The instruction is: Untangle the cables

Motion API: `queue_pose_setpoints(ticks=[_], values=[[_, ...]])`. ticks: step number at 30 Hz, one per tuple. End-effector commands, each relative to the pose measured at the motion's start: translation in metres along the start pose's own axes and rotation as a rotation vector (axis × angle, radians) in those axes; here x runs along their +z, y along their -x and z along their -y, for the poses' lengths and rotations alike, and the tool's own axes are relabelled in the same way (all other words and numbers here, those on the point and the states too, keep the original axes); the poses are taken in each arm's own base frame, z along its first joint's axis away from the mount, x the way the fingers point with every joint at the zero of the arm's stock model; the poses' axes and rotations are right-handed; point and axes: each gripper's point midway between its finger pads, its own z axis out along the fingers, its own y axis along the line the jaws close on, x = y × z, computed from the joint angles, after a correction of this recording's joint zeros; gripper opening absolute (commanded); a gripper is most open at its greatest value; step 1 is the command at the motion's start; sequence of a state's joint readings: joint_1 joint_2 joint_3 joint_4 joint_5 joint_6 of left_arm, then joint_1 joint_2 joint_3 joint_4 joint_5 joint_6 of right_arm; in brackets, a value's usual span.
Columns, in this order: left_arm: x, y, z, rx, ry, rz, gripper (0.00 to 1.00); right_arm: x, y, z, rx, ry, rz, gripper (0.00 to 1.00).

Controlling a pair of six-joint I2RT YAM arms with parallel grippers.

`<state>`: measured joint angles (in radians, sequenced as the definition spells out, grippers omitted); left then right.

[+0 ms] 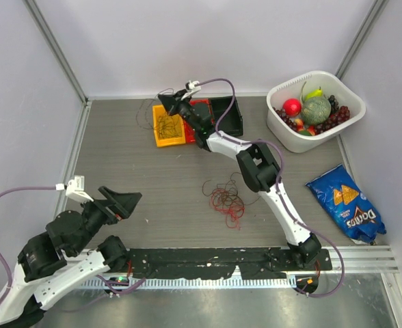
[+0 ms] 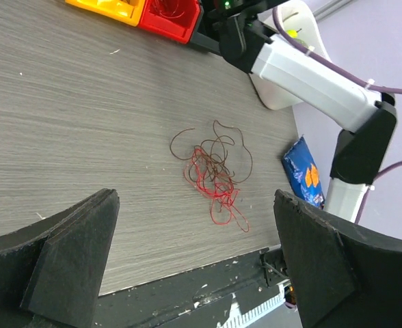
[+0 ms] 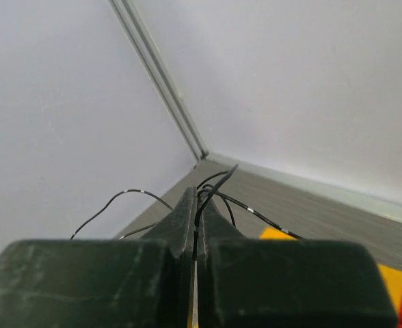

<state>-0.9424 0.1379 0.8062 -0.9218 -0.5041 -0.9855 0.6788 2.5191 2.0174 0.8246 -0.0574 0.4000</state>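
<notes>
Right end effector: clenching a thin black cable, raised at the far edge of the desk, over the far end of a yellow bin.
Black cable: looping out from between the closed fingers, with dark strands lying in the yellow bin below.
Left end effector: hanging released above the near-left desk, fingers spread wide, holding nothing.
Loose cables: a tangle of red and dark brown cables is lying mid-desk, just beside the right arm, well apart from both end effectors.
Far edge: a red bin and a black bin are sitting beside the yellow one.
Right side: a white basket is holding fruit, and a blue Doritos bag is lying near it.
</notes>
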Motion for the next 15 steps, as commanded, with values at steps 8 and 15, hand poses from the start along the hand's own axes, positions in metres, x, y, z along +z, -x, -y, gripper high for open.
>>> queue_pose_setpoints(ticks=[8,15], values=[[0.022,-0.004,0.023,-0.017,-0.027,-0.007,1.0,-0.04,-0.014,0.023,0.025,0.156,-0.179,0.0],[0.025,-0.012,0.027,-0.05,-0.041,-0.041,1.0,-0.06,-0.027,0.055,-0.15,0.009,-0.342,0.01]])
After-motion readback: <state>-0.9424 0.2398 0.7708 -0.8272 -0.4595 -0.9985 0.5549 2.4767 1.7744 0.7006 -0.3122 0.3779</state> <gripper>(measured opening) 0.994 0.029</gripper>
